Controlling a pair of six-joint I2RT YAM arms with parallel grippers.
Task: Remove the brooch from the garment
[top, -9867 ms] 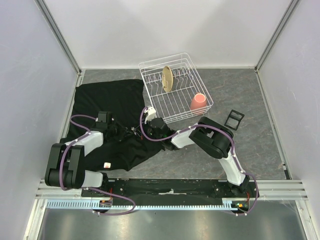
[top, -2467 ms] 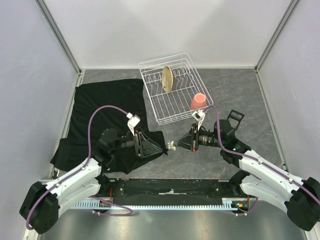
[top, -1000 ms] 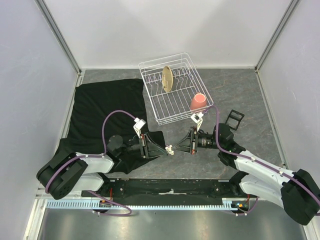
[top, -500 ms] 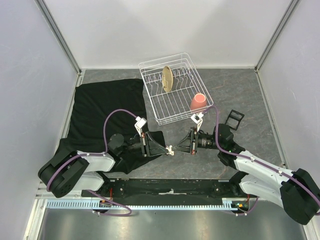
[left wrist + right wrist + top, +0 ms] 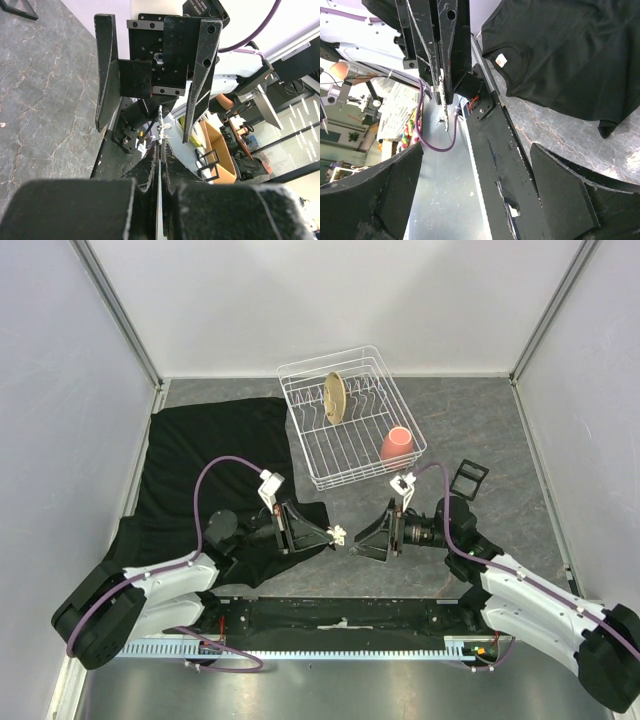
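The brooch (image 5: 339,533), a tiny whitish flower pin, hangs in the air above the table's front middle, pinched at the tips of my left gripper (image 5: 331,533), which is shut on it. From the left wrist the brooch (image 5: 161,131) sticks out just past the closed tips of the left gripper (image 5: 161,150). My right gripper (image 5: 363,538) faces it from the right, open, a small gap away, nothing between its fingers (image 5: 104,75). In the right wrist view the brooch (image 5: 443,114) dangles off the left fingertips. The black garment (image 5: 205,455) lies wrinkled at the left, under the left arm.
A white wire dish rack (image 5: 352,440) at the back middle holds a tan plate (image 5: 335,397) and a pink cup (image 5: 397,444). A small black square frame (image 5: 467,478) lies right of it. A white tag (image 5: 501,60) sits at the garment's collar.
The left gripper closed on the brooch while the right gripper let go, opened wide and drew back to the right. The brooch now hangs from the left fingertips alone.
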